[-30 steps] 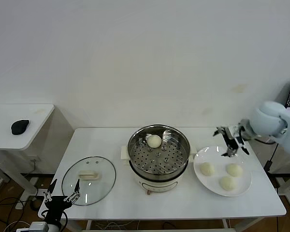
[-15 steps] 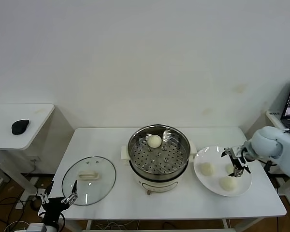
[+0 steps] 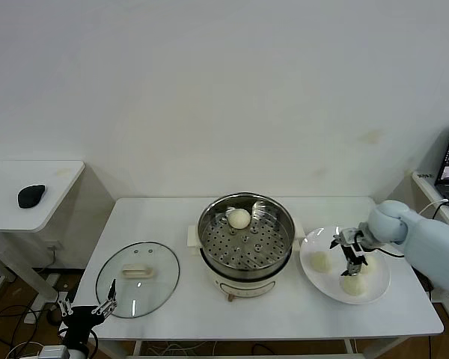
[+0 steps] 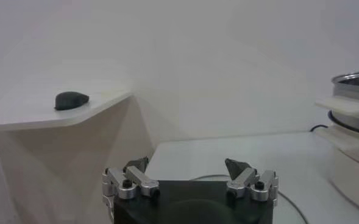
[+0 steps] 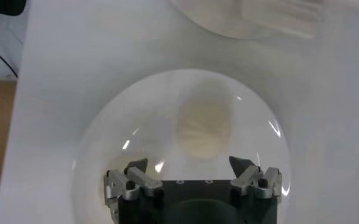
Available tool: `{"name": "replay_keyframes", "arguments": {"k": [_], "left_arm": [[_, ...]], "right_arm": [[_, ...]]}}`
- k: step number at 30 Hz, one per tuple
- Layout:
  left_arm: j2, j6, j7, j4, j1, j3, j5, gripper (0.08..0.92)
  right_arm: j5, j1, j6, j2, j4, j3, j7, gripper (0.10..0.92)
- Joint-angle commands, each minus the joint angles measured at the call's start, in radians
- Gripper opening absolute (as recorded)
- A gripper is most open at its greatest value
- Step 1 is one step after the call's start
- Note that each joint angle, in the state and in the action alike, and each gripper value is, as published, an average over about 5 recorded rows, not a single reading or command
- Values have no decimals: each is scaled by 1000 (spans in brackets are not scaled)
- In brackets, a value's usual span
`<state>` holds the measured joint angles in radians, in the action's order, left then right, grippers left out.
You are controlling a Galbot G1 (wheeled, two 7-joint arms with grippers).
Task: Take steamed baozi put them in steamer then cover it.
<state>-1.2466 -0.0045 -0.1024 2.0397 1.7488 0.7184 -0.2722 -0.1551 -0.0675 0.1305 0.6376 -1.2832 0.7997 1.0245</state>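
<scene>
To pick well, the right gripper (image 3: 350,253), jaws spread wide over the plate (image 3: 311,247), should lower straight around the baozi (image 5: 204,128) there before closing softly, while one bun (image 3: 239,218) sits in the steamer (image 3: 245,233); the arm partly hides the plate's buns.

Cream-white baozi (image 3: 239,218); shiny steel steamer (image 3: 245,224), perforated tray; clear glass cover (image 3: 138,279); white plate (image 3: 311,245).
</scene>
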Motion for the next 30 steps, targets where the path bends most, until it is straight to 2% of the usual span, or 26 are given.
{"name": "replay_keyframes", "arguments": {"k": [1, 15, 20, 26, 30], "left_arm": [[0, -1, 1, 1, 0, 0, 0, 823], [-1, -3, 1, -6, -5, -2, 1, 823], [-3, -3, 0, -4, -3, 0, 1, 823], [-5, -2, 0, 4, 0, 1, 0, 823], [-4, -1, 0, 9, 0, -1, 1, 823]], "right_arm": [[-27, -27, -12, 97, 97, -19, -10, 823], [-53, -35, -3, 118, 117, -35, -25, 809], [-57, -36, -3, 114, 115, -42, -14, 748], [-45, -23, 0, 88, 87, -45, 7, 623], [2, 31, 32, 18, 7, -23, 28, 602]]}}
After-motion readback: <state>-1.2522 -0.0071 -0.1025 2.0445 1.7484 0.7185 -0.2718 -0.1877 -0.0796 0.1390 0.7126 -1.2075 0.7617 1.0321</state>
